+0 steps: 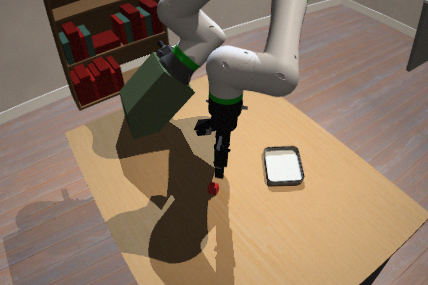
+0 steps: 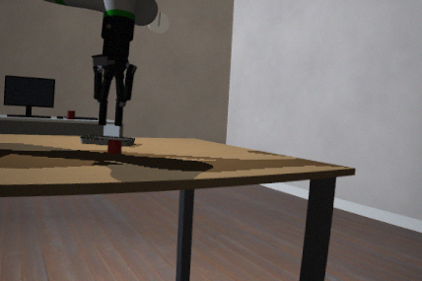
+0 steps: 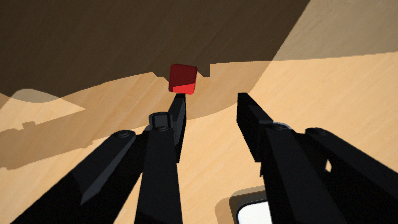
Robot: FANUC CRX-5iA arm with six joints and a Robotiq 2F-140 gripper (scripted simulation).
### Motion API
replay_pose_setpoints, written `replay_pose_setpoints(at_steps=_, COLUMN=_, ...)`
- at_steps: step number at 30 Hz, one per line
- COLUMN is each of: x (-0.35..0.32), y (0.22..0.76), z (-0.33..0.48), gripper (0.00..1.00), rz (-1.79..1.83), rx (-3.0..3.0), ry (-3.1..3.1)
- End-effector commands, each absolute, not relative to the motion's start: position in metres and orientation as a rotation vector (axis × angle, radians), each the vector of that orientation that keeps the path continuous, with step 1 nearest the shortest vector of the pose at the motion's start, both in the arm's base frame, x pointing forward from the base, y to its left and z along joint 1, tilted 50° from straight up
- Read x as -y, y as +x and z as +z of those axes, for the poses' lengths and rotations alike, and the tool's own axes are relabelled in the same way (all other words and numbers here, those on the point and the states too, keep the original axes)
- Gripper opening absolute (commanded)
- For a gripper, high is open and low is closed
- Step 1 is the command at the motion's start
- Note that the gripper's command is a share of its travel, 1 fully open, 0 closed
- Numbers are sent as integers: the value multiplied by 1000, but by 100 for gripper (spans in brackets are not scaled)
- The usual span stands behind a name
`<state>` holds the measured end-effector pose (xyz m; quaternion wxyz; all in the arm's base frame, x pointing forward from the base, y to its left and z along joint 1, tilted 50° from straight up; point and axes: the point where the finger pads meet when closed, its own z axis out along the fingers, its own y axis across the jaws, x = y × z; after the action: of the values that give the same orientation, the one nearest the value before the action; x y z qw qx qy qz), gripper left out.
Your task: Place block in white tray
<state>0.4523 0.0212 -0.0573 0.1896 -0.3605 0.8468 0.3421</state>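
A small red block [image 1: 214, 189] lies on the wooden table, in the arm's shadow. It also shows in the side view [image 2: 114, 146] and in the wrist view [image 3: 182, 78]. My gripper [image 1: 219, 173] [image 2: 110, 120] hangs just above the block, pointing down, with its fingertips a little above the block's top. In the wrist view the fingers stand partly apart with nothing between them, and the block lies just beyond the left fingertip. The white tray [image 1: 283, 165] with a dark rim lies flat on the table to the right of the block and is empty.
A dark green box [image 1: 155, 94] at the arm's base overhangs the table's back left. A bookshelf [image 1: 102, 28] with red books stands behind. The tray's corner shows at the bottom of the wrist view [image 3: 257, 212].
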Motion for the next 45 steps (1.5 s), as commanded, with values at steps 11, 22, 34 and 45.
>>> replay_pose_setpoints(at_steps=11, x=-2, y=461, z=-91, gripper=37, rz=1078, rx=-2424, ry=-802)
replay_pose_setpoints(at_steps=22, x=-2, y=461, z=-91, gripper=36, rz=1078, rx=-2424, ry=-802)
replay_pose_setpoints(at_steps=34, x=-2, y=461, z=-91, gripper=36, rz=1078, rx=-2424, ry=-802)
replay_pose_setpoints(at_steps=45, x=-7, y=461, z=-95, gripper=36, rz=1077, rx=-2425, ry=-802)
